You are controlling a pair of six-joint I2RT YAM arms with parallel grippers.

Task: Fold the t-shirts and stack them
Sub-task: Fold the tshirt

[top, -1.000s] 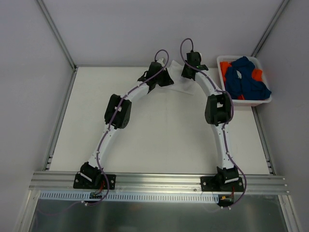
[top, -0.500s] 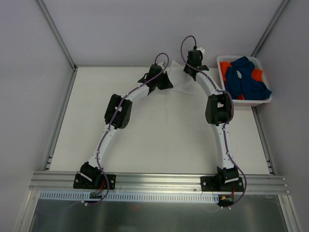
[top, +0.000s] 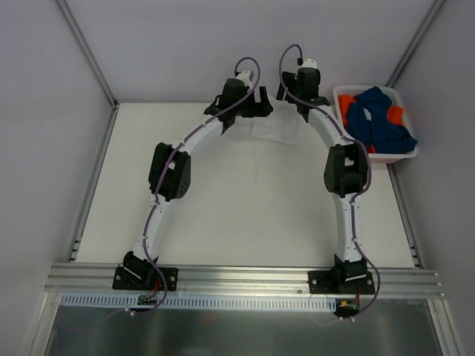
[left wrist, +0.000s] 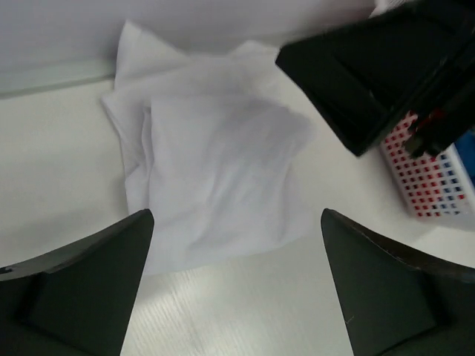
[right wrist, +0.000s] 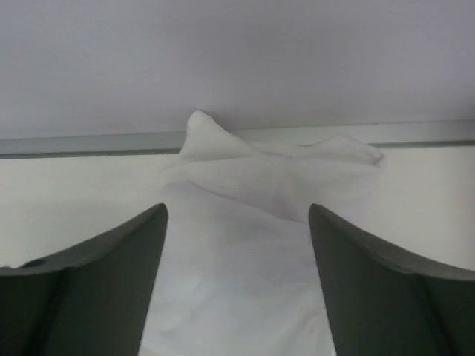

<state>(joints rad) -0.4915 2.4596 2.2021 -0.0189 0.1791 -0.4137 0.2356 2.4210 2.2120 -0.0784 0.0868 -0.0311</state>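
Both arms have shifted toward the far wall and both sets of jaws have gone from closed to wide apart.

Table [top: 223,215]: white and matte, poor contrast with the white cloth.

Basket [top: 375,157], far right corner, is the landmark. Blue and orange t-shirts [top: 380,119] are heaped inside it, tangled. My read is that they're limp and light, so pinch a raised bunch and expect neighbours to drag along.

White t-shirt [top: 276,130] lies left of the basket, near it, by the far table edge. It's a rough fold with loose corners toward the wall. It looks soft with no stiffness, and the layers will likely slide. Best hold is probably a near corner or edge, pinching through all layers.

Right gripper [right wrist: 237,215] is just left of the basket, spread wide and holding nothing, with the shirt below and ahead of it.

Left gripper [left wrist: 236,222] is further left of the basket, also spread wide and empty, with the shirt below between its fingers.
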